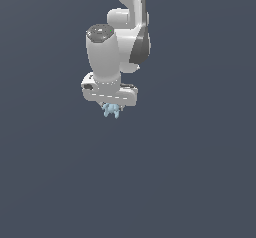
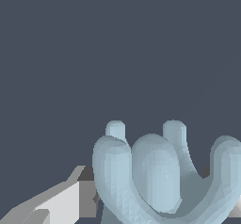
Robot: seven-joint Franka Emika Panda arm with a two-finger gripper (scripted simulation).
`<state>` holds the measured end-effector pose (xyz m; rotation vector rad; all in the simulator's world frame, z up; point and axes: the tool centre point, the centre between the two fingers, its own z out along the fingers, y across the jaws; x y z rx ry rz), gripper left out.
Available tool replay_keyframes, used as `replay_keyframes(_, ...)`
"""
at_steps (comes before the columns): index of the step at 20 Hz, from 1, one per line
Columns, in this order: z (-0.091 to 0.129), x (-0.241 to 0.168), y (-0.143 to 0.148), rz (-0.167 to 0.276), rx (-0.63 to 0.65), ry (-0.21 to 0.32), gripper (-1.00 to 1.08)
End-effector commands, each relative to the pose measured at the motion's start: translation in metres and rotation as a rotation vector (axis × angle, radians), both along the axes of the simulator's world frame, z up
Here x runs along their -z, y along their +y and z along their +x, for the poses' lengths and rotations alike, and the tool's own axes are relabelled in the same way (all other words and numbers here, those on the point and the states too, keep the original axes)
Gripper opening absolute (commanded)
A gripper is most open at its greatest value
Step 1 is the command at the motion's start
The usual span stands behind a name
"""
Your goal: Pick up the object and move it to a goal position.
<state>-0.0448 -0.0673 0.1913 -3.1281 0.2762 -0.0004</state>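
The object [image 1: 111, 111] is a tiny pale light-blue piece with short rounded prongs, hanging just under the white gripper [image 1: 112, 108] in the exterior view. The wrist view shows the object [image 2: 160, 176] close up, filling the space between the fingers [image 2: 56, 202], its prongs pointing away from the hand. The gripper is shut on it. Most of the fingers are hidden behind the object and the hand body. In the exterior view the white arm [image 1: 117, 42] comes down from the upper edge.
A plain dark grey-blue surface [image 1: 190, 172] fills everything around the arm. No other objects, containers or edges show in either view.
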Motion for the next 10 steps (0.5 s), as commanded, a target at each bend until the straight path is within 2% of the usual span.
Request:
replay_keyframes(1,-0.012,-0.017,-0.011,0.001,0.0,0.0,-1.0)
replay_keyframes(10,-0.039,-0.061,-0.038,0.0,-0.001,0.0,-1.0)
